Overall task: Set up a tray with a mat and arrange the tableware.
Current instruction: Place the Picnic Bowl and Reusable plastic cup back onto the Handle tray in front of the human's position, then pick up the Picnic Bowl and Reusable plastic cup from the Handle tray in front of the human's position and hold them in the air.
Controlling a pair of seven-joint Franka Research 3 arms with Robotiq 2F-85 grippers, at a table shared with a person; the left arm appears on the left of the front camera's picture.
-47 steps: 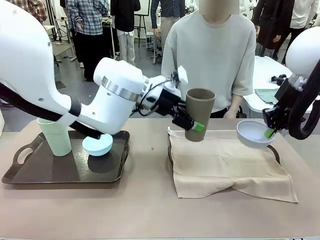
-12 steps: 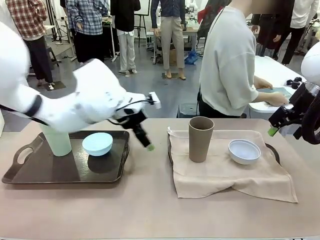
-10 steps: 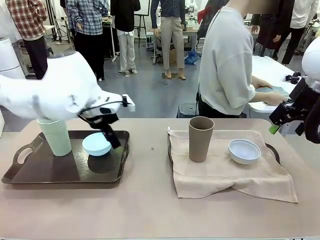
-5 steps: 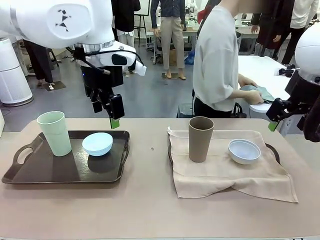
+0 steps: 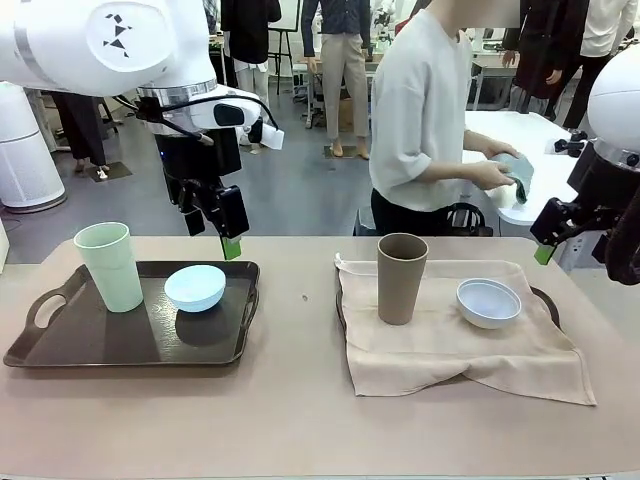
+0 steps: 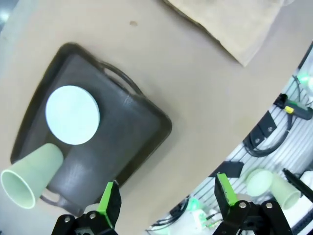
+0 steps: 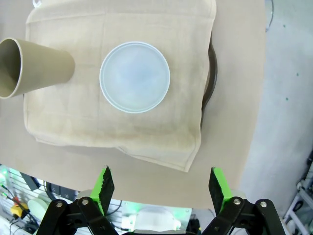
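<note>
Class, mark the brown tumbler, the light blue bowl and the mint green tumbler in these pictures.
brown tumbler [image 5: 402,285]: front view, middle of its side wall.
light blue bowl [image 6: 72,115]: left wrist view, centre of its inside.
mint green tumbler [image 5: 112,275]: front view, middle of its side wall.

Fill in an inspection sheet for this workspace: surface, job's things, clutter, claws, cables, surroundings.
Surface: tan table holding two trays side by side.
Job's things: mint tumbler and blue bowl upright on the left tray; brown tumbler and white bowl upright on the mat, which covers the right tray.
Clutter: one small dark speck between the trays.
Claws: left claw open, raised near the left tray; right claw open, raised by the right tray; both empty.
Cables: black cable looped at the left arm's wrist, off the table.
Surroundings: person at the far side, turned aside, holding a grey-green cloth; more people behind.
</note>
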